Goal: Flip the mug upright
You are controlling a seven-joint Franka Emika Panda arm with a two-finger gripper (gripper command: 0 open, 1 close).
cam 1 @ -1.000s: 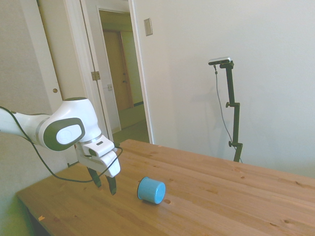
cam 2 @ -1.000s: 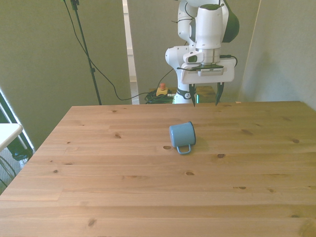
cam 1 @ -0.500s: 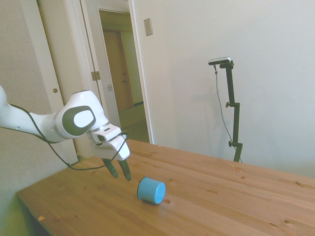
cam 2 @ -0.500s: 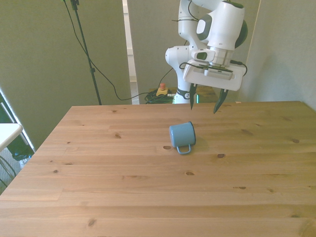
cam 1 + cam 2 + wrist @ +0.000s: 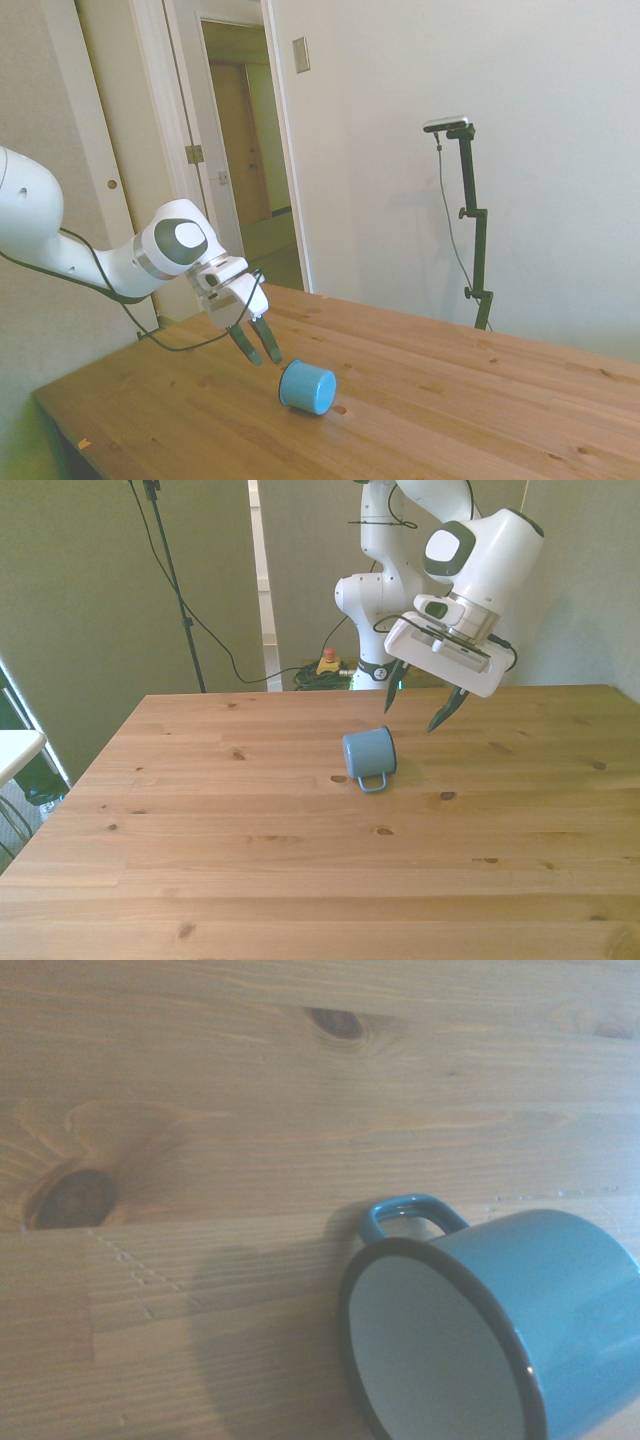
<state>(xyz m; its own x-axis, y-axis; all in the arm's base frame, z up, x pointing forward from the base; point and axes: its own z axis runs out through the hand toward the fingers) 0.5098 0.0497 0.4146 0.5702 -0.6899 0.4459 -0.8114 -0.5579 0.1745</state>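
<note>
Where the wooden table [image 5: 250, 880] nears its middle, the mug [image 5: 370, 756] lies on its side, handle toward the camera, dark-rimmed pale mouth visible at the wrist. Beyond it, above and clear of the mug, the tilted gripper [image 5: 418, 708] hangs with fingers spread wide, holding nothing.

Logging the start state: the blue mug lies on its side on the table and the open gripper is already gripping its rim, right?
Not quite. The mug does lie on its side on the table, but the open gripper hangs above and apart from it, touching nothing; the front view shows the gap.
</note>
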